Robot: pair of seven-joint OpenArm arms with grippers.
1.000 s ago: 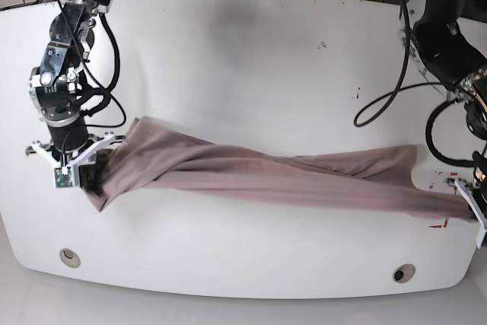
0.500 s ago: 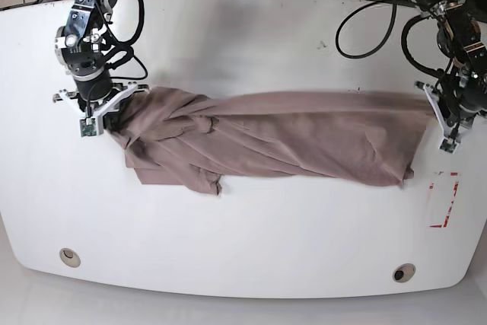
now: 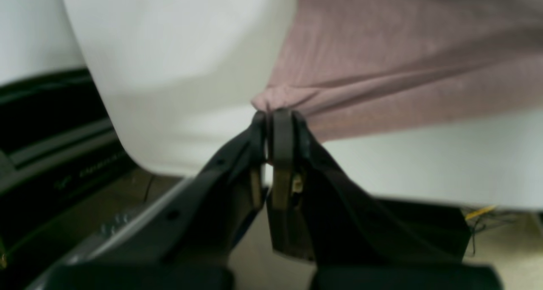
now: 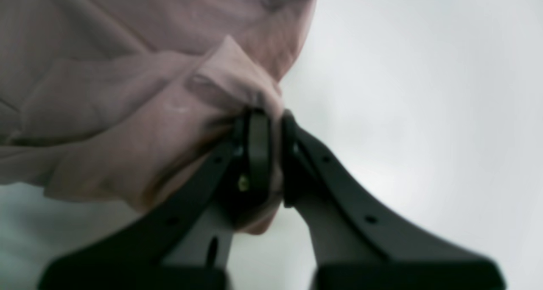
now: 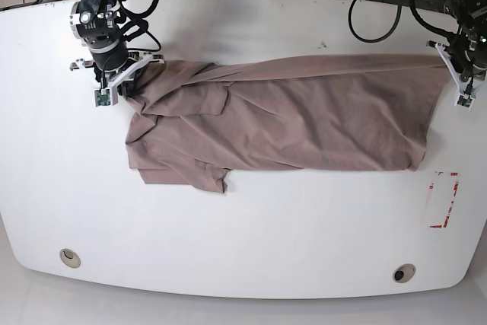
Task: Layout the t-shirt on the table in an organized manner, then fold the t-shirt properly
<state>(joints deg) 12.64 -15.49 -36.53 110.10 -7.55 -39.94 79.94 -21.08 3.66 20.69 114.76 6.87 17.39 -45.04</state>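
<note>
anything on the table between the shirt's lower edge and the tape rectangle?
No. Base view shows bare table between the shirt and the tape rectangle.

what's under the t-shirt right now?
Only the white table shows around the t-shirt, which lies spread across it. Whatever sits directly beneath the cloth is covered. The red-white tape lies clear of its hem.

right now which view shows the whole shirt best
The base view: the shirt lies spread across the table, most edges visible. The left wrist view shows only the corner pinched by the left gripper; the right wrist view only bunched cloth at the right gripper.
</note>
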